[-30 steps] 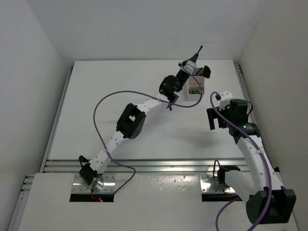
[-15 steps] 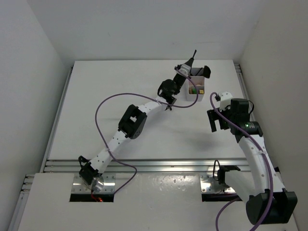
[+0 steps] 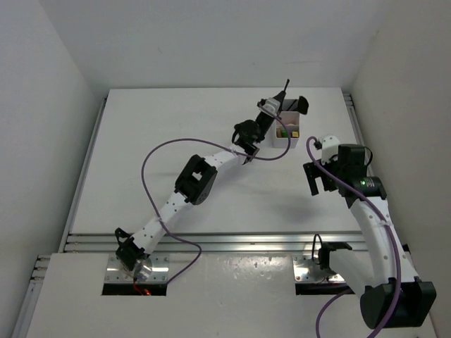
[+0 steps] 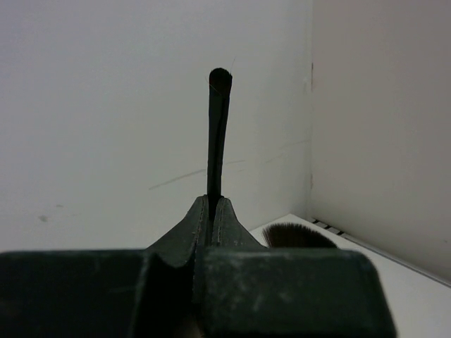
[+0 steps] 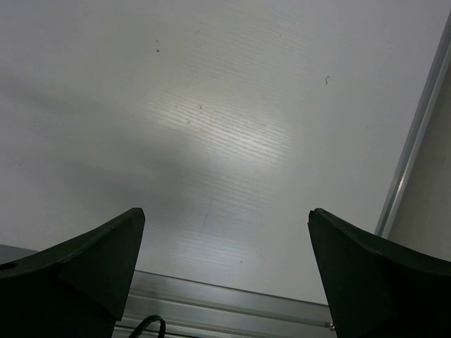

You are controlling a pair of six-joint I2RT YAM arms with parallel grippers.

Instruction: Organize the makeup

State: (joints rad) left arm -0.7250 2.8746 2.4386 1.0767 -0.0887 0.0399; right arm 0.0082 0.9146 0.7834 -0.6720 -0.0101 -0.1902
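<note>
Within left gripper, black brush clamped

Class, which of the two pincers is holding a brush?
The left pincer, shut on a thin black brush; the right pincer hangs wide open and empty.

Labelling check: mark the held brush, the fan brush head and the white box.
held brush (image 4: 217, 134): left wrist view, middle of its length.
fan brush head (image 4: 299, 236): left wrist view, bristles.
white box (image 3: 282, 142): top external view, near wall.

Matt, smooth table; matt black brush.
</note>
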